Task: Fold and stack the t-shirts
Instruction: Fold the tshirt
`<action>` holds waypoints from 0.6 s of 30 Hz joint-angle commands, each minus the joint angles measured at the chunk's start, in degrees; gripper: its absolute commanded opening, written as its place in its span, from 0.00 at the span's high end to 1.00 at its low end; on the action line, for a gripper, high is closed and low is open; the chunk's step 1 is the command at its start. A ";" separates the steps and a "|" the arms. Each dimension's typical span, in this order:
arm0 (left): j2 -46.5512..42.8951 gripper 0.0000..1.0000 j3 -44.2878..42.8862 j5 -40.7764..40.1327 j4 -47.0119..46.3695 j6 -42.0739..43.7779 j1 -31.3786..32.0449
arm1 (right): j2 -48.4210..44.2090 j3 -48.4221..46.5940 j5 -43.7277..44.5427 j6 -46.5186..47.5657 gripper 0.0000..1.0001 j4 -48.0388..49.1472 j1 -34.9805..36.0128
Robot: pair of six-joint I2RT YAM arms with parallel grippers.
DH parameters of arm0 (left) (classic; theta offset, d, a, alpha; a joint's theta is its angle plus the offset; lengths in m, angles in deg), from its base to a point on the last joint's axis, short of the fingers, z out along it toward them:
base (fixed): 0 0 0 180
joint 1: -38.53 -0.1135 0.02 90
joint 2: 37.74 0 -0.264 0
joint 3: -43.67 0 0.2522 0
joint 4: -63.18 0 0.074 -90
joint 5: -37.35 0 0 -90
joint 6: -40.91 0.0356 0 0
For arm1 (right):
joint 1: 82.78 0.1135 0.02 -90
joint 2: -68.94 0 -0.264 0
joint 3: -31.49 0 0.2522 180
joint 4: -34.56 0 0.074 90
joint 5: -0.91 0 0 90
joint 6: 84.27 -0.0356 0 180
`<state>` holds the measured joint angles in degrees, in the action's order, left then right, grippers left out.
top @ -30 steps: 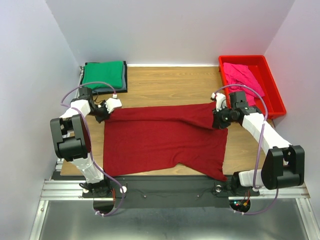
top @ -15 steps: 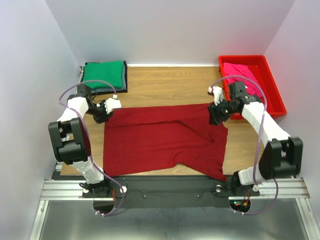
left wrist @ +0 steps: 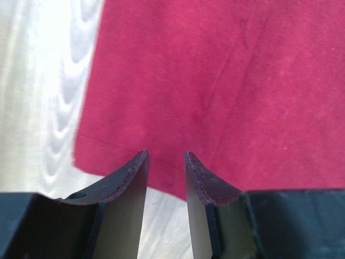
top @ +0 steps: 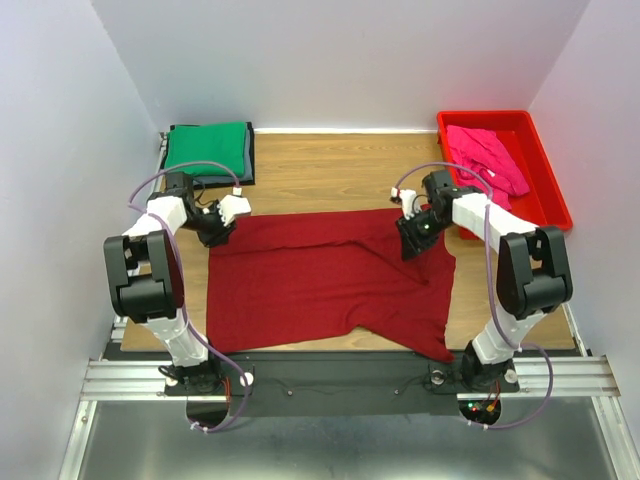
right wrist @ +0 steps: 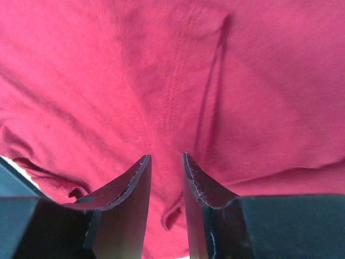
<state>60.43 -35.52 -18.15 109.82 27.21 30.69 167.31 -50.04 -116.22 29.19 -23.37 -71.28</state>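
A maroon t-shirt [top: 320, 280] lies spread on the wooden table [top: 320, 170]; it fills the left wrist view [left wrist: 226, 81] and the right wrist view [right wrist: 161, 70]. My left gripper [top: 222, 228] is open and empty over the shirt's far left corner, jaws just apart above its hem [left wrist: 165, 156]. My right gripper [top: 408, 240] is open and empty over the folded cloth at the shirt's far right corner [right wrist: 165, 157]. A folded green t-shirt [top: 207, 148] lies on a dark grey one [top: 246, 172] at the far left. A pink t-shirt [top: 485, 155] lies crumpled in the tray.
A rigid red plastic tray [top: 545, 190] stands at the far right of the table. White walls close in behind and on both sides. A metal rail [top: 330, 378] runs along the near edge under the arm bases.
My right gripper has moved left and inward onto the shirt's far right corner. My left gripper has shifted slightly right onto the far left corner. The shirt's upper layer has come down flatter, its edge shifted toward the near side, most at the right.
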 commanded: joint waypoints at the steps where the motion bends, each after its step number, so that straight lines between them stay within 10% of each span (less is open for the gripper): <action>1: -2.36 0.57 1.62 2.85 -0.54 -2.20 2.38 | 0.60 2.19 0.07 -2.19 0.63 1.18 0.89; 8: -1.06 0.51 -4.34 14.88 -1.41 -14.57 18.10 | -3.26 4.13 -0.46 -1.84 0.64 0.13 0.89; 18: 13.44 0.46 -20.07 17.97 -29.43 -51.58 38.49 | -10.12 1.94 -6.96 -2.28 0.62 -6.37 -9.02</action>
<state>69.89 -50.64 -1.89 92.43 -8.44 64.88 158.78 -45.49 -119.90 27.79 -27.10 -74.23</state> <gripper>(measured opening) 0.539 0.353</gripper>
